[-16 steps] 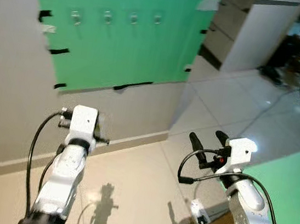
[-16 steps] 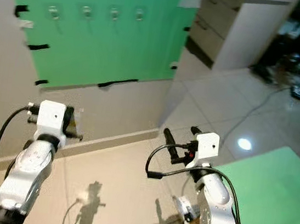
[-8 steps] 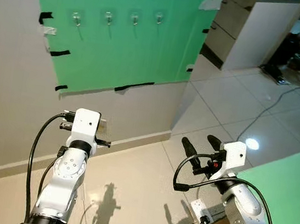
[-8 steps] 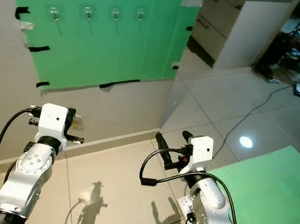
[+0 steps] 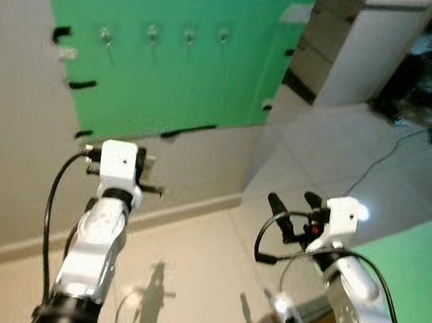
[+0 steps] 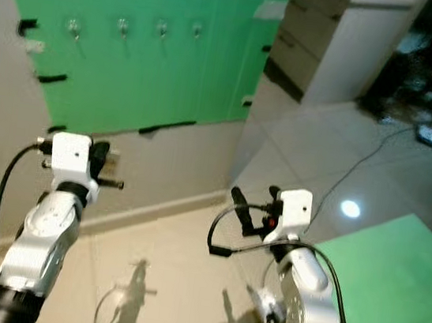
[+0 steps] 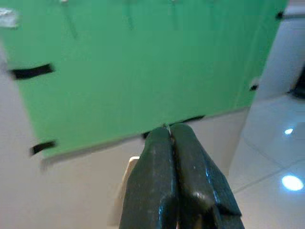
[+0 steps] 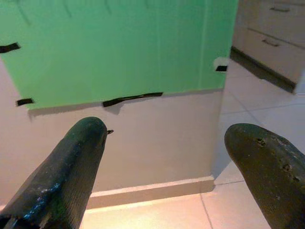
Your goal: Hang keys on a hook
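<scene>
Green panel (image 5: 174, 52), four hooks (image 5: 151, 33)

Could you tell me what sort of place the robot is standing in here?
Probably a room in a home, set up for a test: a tiled floor, a white drawer cabinet, and a green sheet taped to the wall carrying a row of hooks.

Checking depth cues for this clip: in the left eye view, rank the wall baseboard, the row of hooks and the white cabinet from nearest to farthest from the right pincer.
1. Baseboard, low on the wall, ahead-left of the right pincer.
2. Row of hooks, high on the green sheet, up and left.
3. White cabinet, beyond the wall corner, ahead.
</scene>
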`<state>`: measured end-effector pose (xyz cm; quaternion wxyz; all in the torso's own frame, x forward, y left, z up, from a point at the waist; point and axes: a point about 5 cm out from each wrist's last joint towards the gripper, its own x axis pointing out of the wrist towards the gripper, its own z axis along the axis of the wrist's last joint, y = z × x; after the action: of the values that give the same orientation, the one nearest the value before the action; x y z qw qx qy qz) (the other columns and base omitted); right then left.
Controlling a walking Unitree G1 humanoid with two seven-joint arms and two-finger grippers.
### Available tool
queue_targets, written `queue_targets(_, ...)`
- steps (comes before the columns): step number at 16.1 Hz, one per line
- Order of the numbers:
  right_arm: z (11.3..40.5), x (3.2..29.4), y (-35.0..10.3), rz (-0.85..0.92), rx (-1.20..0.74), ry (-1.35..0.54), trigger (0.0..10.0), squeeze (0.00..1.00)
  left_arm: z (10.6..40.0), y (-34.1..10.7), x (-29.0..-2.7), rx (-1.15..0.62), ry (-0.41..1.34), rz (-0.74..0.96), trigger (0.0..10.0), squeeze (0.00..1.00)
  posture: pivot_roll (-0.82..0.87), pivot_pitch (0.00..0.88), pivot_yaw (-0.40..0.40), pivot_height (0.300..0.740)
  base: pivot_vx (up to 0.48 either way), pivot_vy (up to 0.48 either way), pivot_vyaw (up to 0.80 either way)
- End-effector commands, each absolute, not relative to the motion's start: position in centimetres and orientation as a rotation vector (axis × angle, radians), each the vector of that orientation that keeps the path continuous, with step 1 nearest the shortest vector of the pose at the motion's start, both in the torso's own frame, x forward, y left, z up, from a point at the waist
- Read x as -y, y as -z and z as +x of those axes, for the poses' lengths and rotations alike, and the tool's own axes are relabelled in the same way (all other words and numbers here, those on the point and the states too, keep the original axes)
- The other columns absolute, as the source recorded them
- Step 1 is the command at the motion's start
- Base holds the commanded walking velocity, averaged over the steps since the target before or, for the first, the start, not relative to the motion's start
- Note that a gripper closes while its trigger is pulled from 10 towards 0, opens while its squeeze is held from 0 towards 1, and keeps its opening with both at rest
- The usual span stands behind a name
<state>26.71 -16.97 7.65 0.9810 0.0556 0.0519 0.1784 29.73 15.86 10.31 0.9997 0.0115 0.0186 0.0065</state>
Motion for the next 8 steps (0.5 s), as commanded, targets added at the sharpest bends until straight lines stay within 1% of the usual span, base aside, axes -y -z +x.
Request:
queue_targets(1,27.0,17.1,-8.3,0.107,-0.075,-0.359,10.0,0.0,29.8,-10.5,-15.6,-0.029,0.0,0.017,10.0,0.0,-0.01,0.0,-0.027,0.74,0.472,0.0,0.75)
queue_targets(4,26.7,16.7,-8.0,0.097,-0.083,-0.387,10.0,0.0,29.6,-10.2,-15.5,-0.041,0.008,0.013,10.0,0.0,-0.01,0.0,-0.023,0.74,0.477,0.0,0.66)
queue_targets(5,26.7,16.6,-8.0,0.097,-0.083,-0.388,10.0,0.0,29.6,-10.1,-15.5,-0.044,0.007,0.02,10.0,0.0,-0.01,0.0,-0.023,0.74,0.296,0.0,0.63)
queue_targets(8,26.4,16.5,-7.8,0.092,-0.103,-0.424,10.0,0.01,31.3,-11.5,-15.6,-0.016,0.088,0.083,10.0,0.0,-0.01,0.0,-0.035,0.74,0.0,0.0,0.6)
